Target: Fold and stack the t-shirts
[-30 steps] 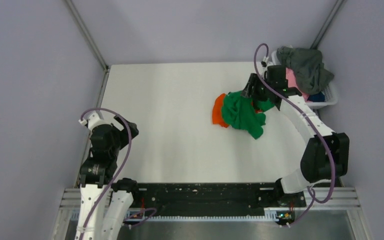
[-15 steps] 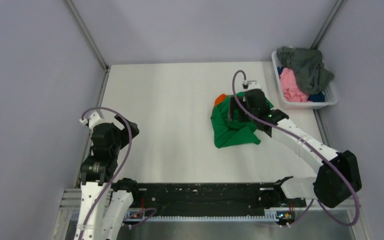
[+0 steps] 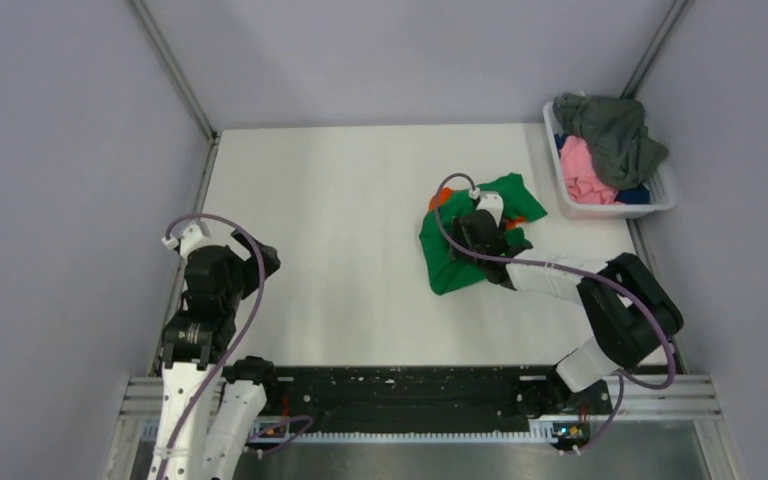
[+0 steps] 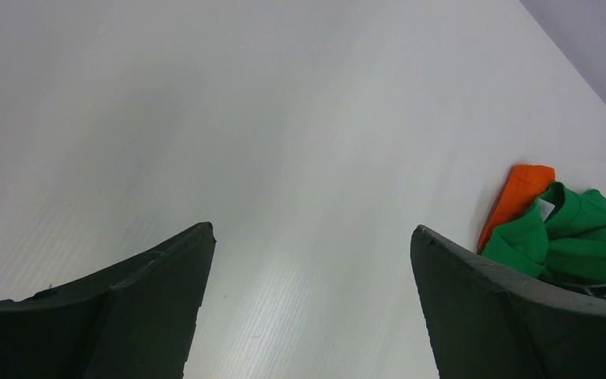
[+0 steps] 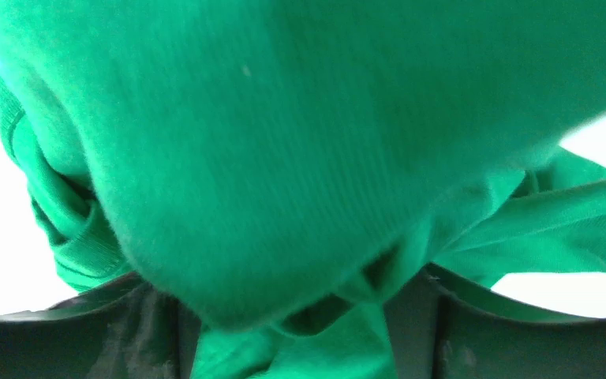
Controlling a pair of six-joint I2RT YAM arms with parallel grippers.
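Note:
A crumpled bright green t-shirt (image 3: 452, 262) lies right of the table's middle, on top of an orange t-shirt (image 3: 441, 198) that shows at its far left edge and just right of my right gripper. My right gripper (image 3: 482, 234) is low on the green heap. In the right wrist view, green cloth (image 5: 284, 118) fills the frame and is bunched between the fingers of the right gripper (image 5: 284, 316). My left gripper (image 3: 245, 262) hangs over the table's left edge. In the left wrist view the left gripper (image 4: 312, 233) is open and empty, with the orange shirt (image 4: 517, 197) and the green shirt (image 4: 576, 237) far off.
A white slatted basket (image 3: 660, 205) stands at the table's far right corner. It holds a grey shirt (image 3: 615, 130) draped over its top, a pink cloth (image 3: 580, 170) and something blue. Grey walls enclose the table on three sides.
My right arm has come down onto the green shirt and moved a little toward the near side. The shirt now covers most of the orange one. The left arm is still.

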